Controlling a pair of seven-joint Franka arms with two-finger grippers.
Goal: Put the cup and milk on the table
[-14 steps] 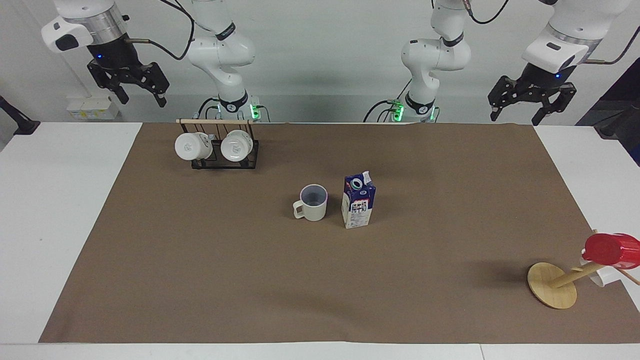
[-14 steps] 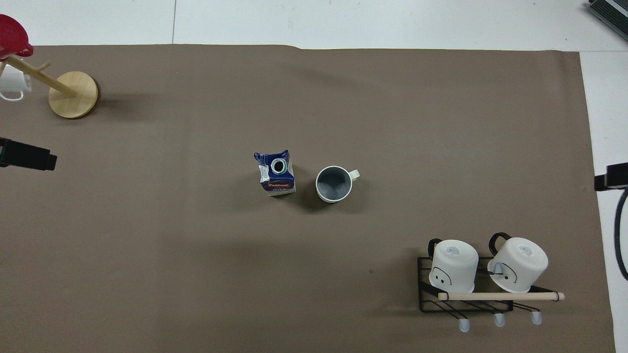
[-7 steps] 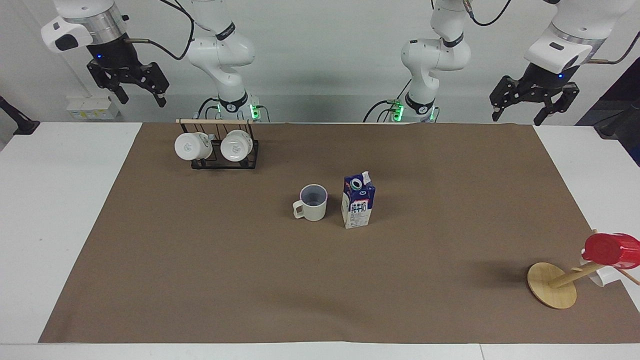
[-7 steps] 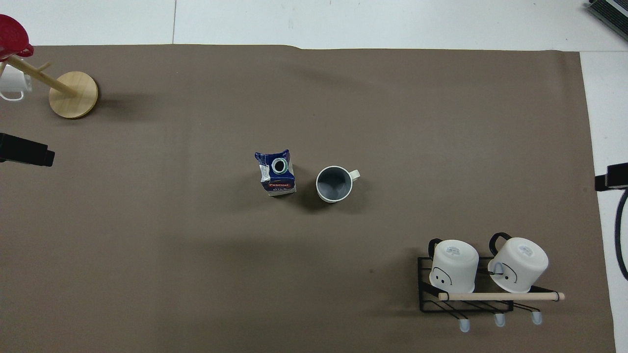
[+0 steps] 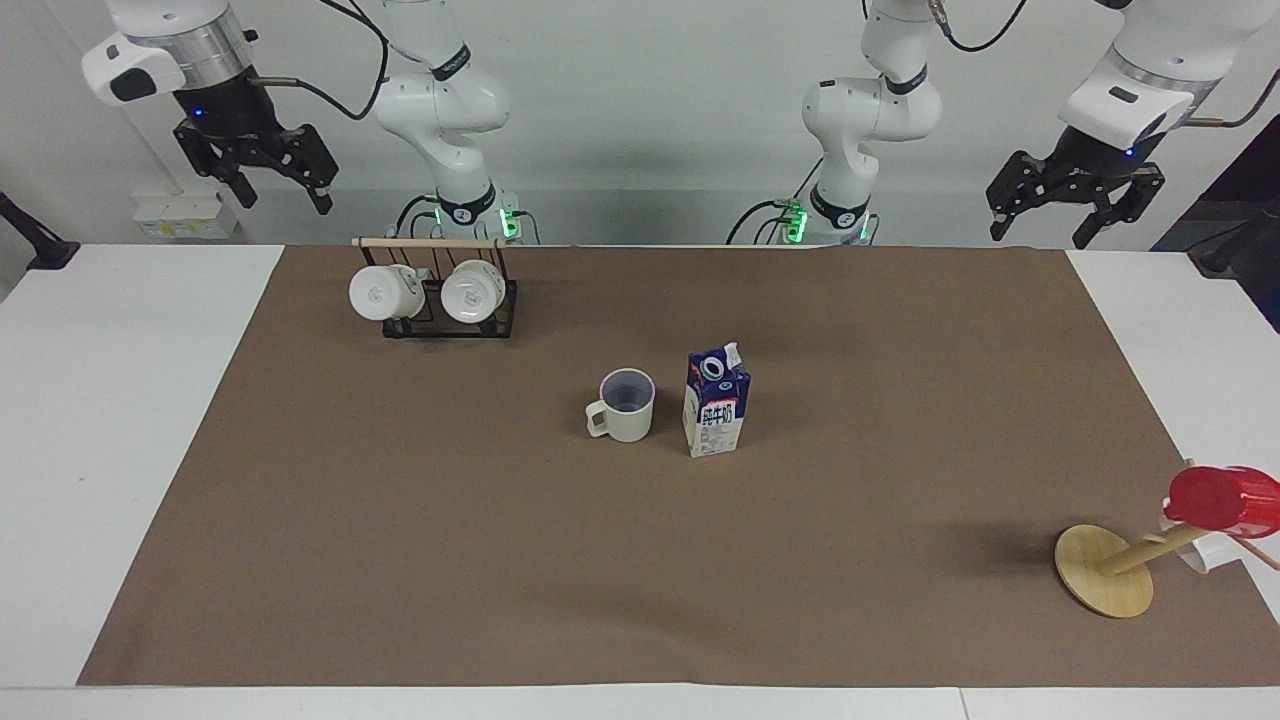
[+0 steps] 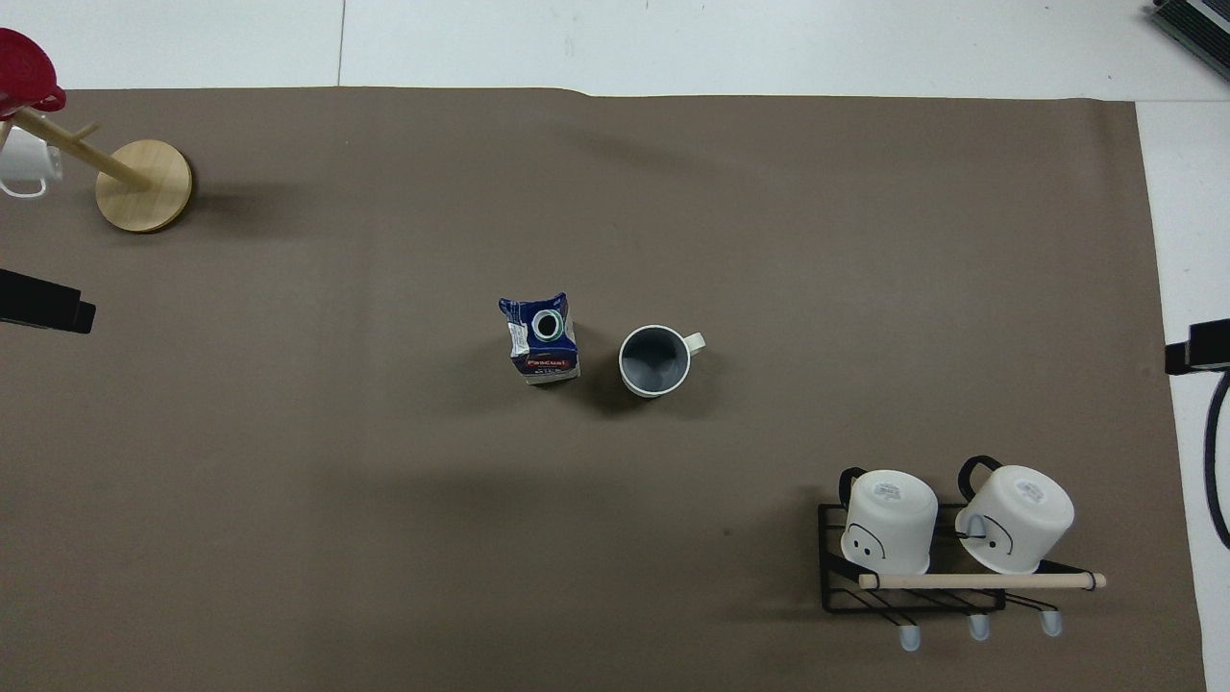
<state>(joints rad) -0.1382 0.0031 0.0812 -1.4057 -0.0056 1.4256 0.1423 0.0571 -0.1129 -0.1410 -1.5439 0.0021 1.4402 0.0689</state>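
**Cup and milk carton standing at the middle of the desk, both arms raised**

A cream cup [image 5: 626, 405] stands upright on the brown sheet [image 5: 500, 560] covering the white desk [image 5: 110, 400]. Just beside it, toward the left arm's end, stands a blue-and-white milk carton [image 5: 715, 403], not touching it. The left gripper [image 5: 1072, 212] hangs high over the desk's edge by its base, fingers released and empty. The right gripper [image 5: 278, 186] hangs likewise at its own end, fingers spread, holding nothing. A black rack [image 5: 450, 322] with two white mugs sits near the robots; a wooden stand [image 5: 1105, 570] carries a red cup [image 5: 1222, 499].

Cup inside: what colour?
Grey-lavender inside the cream cup; the overhead view shows it best.
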